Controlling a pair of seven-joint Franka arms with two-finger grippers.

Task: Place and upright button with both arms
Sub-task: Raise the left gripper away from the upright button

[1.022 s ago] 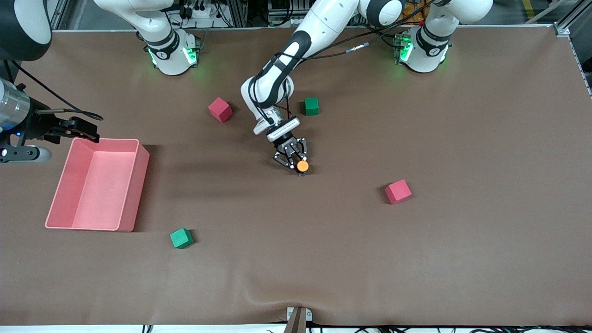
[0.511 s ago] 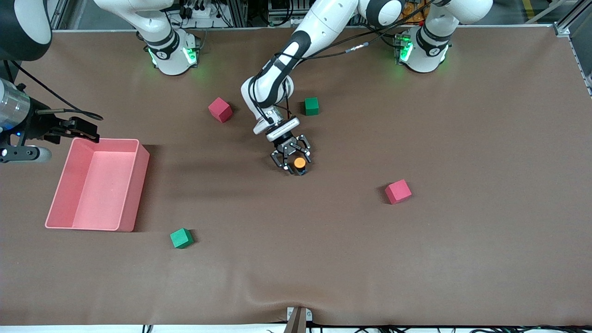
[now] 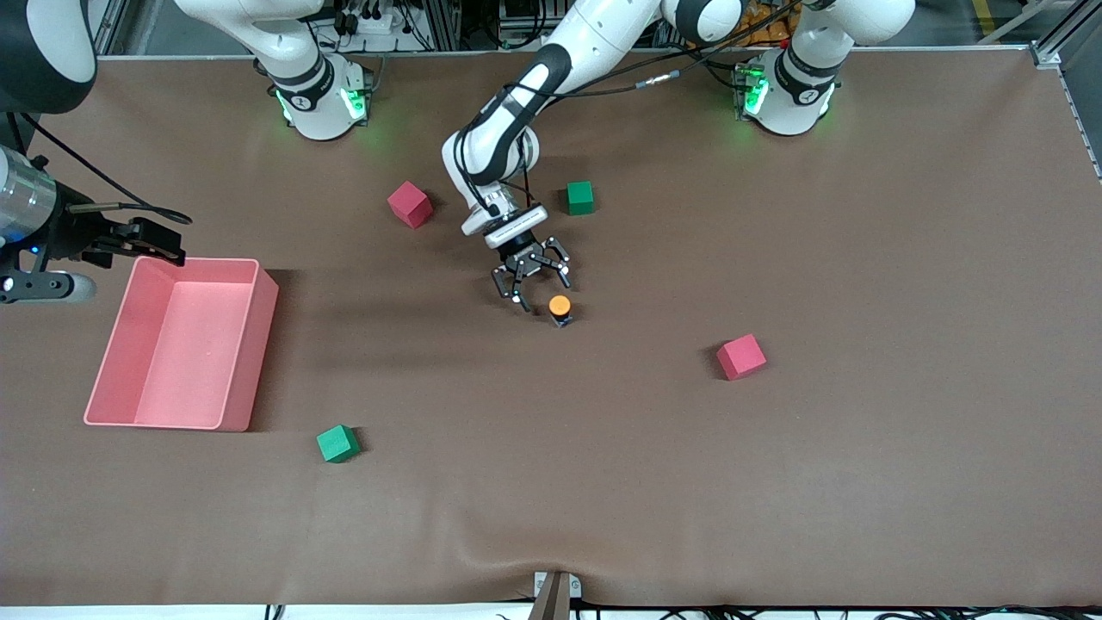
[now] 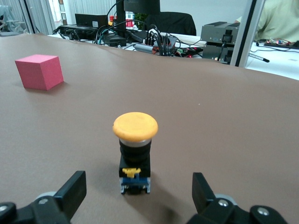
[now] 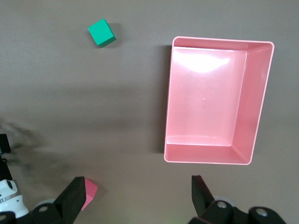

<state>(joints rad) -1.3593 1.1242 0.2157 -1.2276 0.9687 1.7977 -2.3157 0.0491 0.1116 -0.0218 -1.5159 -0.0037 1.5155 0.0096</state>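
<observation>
The right gripper [image 5: 135, 212] is waiting, jaws released, high over the shallow pink plastic tray [image 3: 250, 344]. Mid-bench, the small orange-capped push-button [image 3: 560, 309] is standing upright, the left gripper [image 3: 532, 277] hanging just beside it with jaws spread, holding nothing. A sideways brush from those jaws could topple it. Red and green foam cubes [image 3: 741, 356] are lying well apart, blocking nothing.

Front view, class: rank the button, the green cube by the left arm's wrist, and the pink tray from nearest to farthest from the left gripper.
Measured from the open left gripper:
1. Button: upright on the table just beside the gripper, toward the front camera.
2. Green cube: by the left arm's wrist, toward the bases.
3. Pink tray: at the right arm's end of the table.
</observation>
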